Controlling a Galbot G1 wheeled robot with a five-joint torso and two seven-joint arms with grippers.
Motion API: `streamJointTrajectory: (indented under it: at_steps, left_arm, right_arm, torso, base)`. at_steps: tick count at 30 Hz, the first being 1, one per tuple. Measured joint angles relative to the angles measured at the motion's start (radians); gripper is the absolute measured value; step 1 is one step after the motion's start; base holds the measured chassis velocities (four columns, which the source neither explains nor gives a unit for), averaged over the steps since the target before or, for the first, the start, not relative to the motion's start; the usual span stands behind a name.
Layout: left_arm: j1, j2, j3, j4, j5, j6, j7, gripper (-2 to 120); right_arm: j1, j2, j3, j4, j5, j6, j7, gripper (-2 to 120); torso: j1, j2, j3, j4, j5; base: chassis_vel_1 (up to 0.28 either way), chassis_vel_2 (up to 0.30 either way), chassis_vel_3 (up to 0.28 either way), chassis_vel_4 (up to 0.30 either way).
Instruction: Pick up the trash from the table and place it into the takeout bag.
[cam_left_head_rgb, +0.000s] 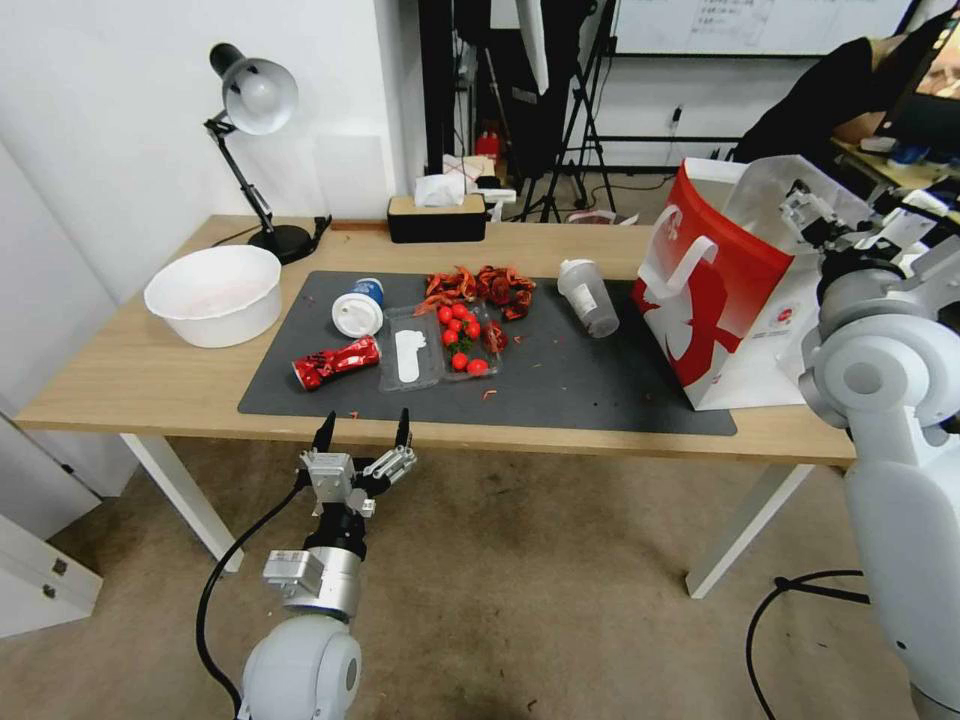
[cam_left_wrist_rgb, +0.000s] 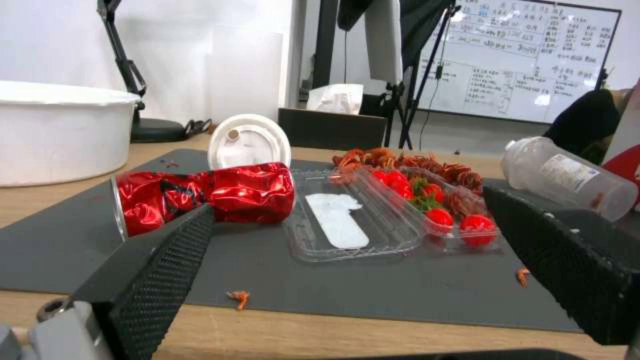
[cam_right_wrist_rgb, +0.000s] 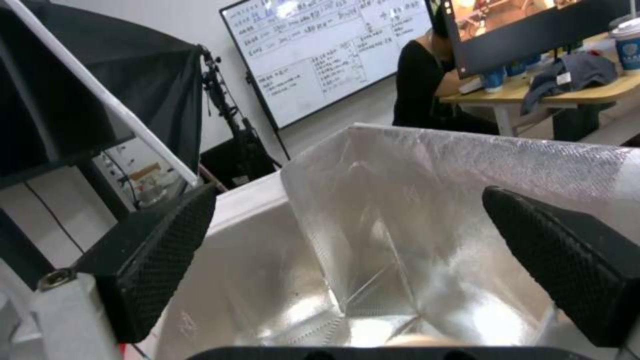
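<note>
Crumpled red metal marks the nearest piece of trash: the crushed can (cam_left_head_rgb: 336, 361) lies on its side on the dark grey mat (cam_left_head_rgb: 580, 390), near the mat's left front corner. Its long axis runs left to right and slightly away, with the open end toward the left.

The left gripper (cam_left_head_rgb: 363, 430) hangs just off the table's (cam_left_head_rgb: 130, 370) near edge with its fingers spread wide and nothing between them. It points toward the far side, so the can sits just beyond it and a touch to the left. In the left wrist view the can (cam_left_wrist_rgb: 203, 196) lies crosswise ahead of the open fingers, which suggests a straight reach forward would close along its length.

Just beyond the can are a white lidded cup (cam_left_head_rgb: 359, 307) tipped on its side and a clear tray (cam_left_head_rgb: 440, 345) holding small red tomatoes. A clear plastic cup (cam_left_head_rgb: 588, 296) lies farther right, and a white bowl (cam_left_head_rgb: 214, 293) stands off the mat at the left.

The right gripper (cam_left_head_rgb: 818, 215) is over the mouth of the takeout bag (cam_left_head_rgb: 720, 300) at the table's right end, fingers apart and empty. A pale shape low inside the silvery lining (cam_right_wrist_rgb: 413, 235) may be something already dropped in, but it is too cut off to tell. The left arm is clearly the nearer one to the can.
</note>
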Motion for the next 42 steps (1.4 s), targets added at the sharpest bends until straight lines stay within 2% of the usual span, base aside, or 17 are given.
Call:
streamJointTrajectory:
  at_steps: [5, 7, 8, 9, 11, 12, 14, 15, 16, 19, 20, 24, 25, 27, 28, 36, 42]
  left_arm:
    - [-0.007, 0.0, 0.001, 0.007, 0.0, 0.0, 0.0, 100]
    - [-0.012, 0.001, 0.001, 0.009, 0.0, 0.002, 0.0, 100]
    - [-0.012, 0.001, 0.001, 0.009, 0.0, 0.002, 0.0, 100]
    - [-0.013, 0.002, 0.001, 0.01, 0.0, 0.002, 0.0, 100]
    - [-0.019, 0.004, 0.0, 0.014, -0.003, 0.003, 0.0, 100]
    - [-0.019, 0.004, 0.0, 0.014, -0.003, 0.003, 0.0, 100]
    - [-0.021, 0.005, 0.0, 0.015, -0.005, 0.004, 0.0, 100]
    - [-0.022, 0.007, -0.001, 0.016, -0.006, 0.004, 0.0, 100]
    - [-0.022, 0.007, -0.001, 0.016, -0.006, 0.004, 0.0, 100]
    - [-0.026, 0.008, 0.0, 0.022, -0.006, 0.004, 0.0, 100]
    - [-0.026, 0.008, 0.0, 0.022, -0.006, 0.004, 0.0, 100]
    - [-0.028, 0.011, 0.0, 0.027, -0.007, 0.003, 0.0, 100]
    - [-0.028, 0.011, 0.0, 0.027, -0.007, 0.003, 0.0, 100]
    - [-0.029, 0.014, -0.002, 0.029, -0.008, 0.0, 0.0, 100]
    - [-0.03, 0.016, -0.002, 0.03, -0.008, -0.001, -0.001, 100]
    - [-0.03, 0.027, -0.011, 0.034, -0.009, -0.011, -0.001, 100]
    - [-0.03, 0.031, -0.016, 0.034, -0.01, -0.014, -0.002, 100]
  right_arm:
    - [0.009, -0.002, 0.002, -0.004, -0.001, -0.016, 0.011, 100]
    - [0.011, 0.001, 0.001, 0.002, 0.018, 0.062, -0.048, 100]
    - [0.011, 0.001, 0.001, 0.002, 0.018, 0.062, -0.048, 100]
    - [0.006, 0.003, 0.001, 0.015, 0.037, 0.108, -0.094, 100]
    - [-0.058, 0.004, 0.001, 0.067, 0.061, 0.25, -0.301, 100]
    - [-0.058, 0.004, 0.001, 0.067, 0.061, 0.25, -0.301, 100]
    - [-0.13, 0.005, -0.003, 0.107, 0.043, 0.303, -0.421, 100]
    - [-0.192, 0.009, -0.011, 0.134, -0.018, 0.342, -0.509, 100]
    - [-0.192, 0.009, -0.011, 0.134, -0.018, 0.342, -0.509, 100]
    - [-0.324, 0.026, -0.043, 0.168, -0.244, 0.416, -0.643, 100]
    - [-0.324, 0.026, -0.043, 0.168, -0.244, 0.416, -0.643, 100]
    - [-0.472, 0.053, -0.082, 0.183, -0.483, 0.458, -0.673, 100]
    - [-0.472, 0.053, -0.082, 0.183, -0.483, 0.458, -0.673, 100]
    - [-0.585, 0.076, -0.127, 0.149, -0.676, 0.508, -0.654, 100]
    - [-0.613, 0.082, -0.143, 0.139, -0.716, 0.519, -0.638, 100]
    - [-0.749, 0.117, -0.211, 0.086, -0.872, 0.565, -0.514, 100]
    - [-0.795, 0.139, -0.256, 0.063, -0.906, 0.583, -0.462, 100]
  torso:
    - [0.0, 0.0, 0.0, 0.0, 0.0]
    - [0.0, 0.0, 0.0, 0.0, 0.0002]
    - [0.0, 0.0, 0.0, 0.0, 0.0002]
    - [0.0, 0.0, 0.0, 0.0001, 0.0]
    - [0.0, 0.0, 0.0, 0.0001, -0.0002]
    - [0.0, 0.0, 0.0, 0.0001, -0.0002]
    - [0.0, 0.0, 0.0, -0.0001, -0.0001]
    - [0.0, 0.0, 0.0, -0.0001, -0.0001]
    - [0.0, 0.0, 0.0, -0.0001, -0.0001]
    - [0.0, 0.0, 0.0, -0.0001, 0.0]
    - [0.0, 0.0, 0.0, -0.0001, 0.0]
    - [0.0, 0.0, 0.0, -0.0001, -0.0001]
    - [0.0, 0.0, 0.0, -0.0001, -0.0001]
    - [0.0, 0.0, 0.0, 0.0, 0.0]
    - [0.0, 0.0, 0.0, 0.0, 0.0001]
    - [0.0, 0.0, 0.0, 0.0, -0.0002]
    - [0.0, 0.0, 0.0, 0.0, -0.0001]
  base:
    - [0.0, 0.0, 0.0, 0.0]
    - [0.0, 0.0, 0.0, 0.0]
    - [0.0, 0.0, 0.0, 0.0]
    - [0.0, 0.0, 0.0, 0.0]
    - [0.0, 0.0, 0.0, 0.0]
    - [0.0, 0.0, 0.0, 0.0]
    - [0.0, 0.0, 0.0, 0.0]
    - [0.0, 0.0, 0.0, 0.0]
    - [0.0, 0.0, 0.0, 0.0]
    - [0.0, 0.0, 0.0, 0.0]
    - [0.0, 0.0, 0.0, 0.0]
    - [0.0, 0.0, 0.0, 0.0]
    - [0.0, 0.0, 0.0, 0.0]
    - [0.0, 0.0, 0.0, 0.0]
    - [0.0, 0.0, 0.0, 0.0]
    - [0.0, 0.0, 0.0, 0.0]
    - [0.0, 0.0, 0.0, 0.0]
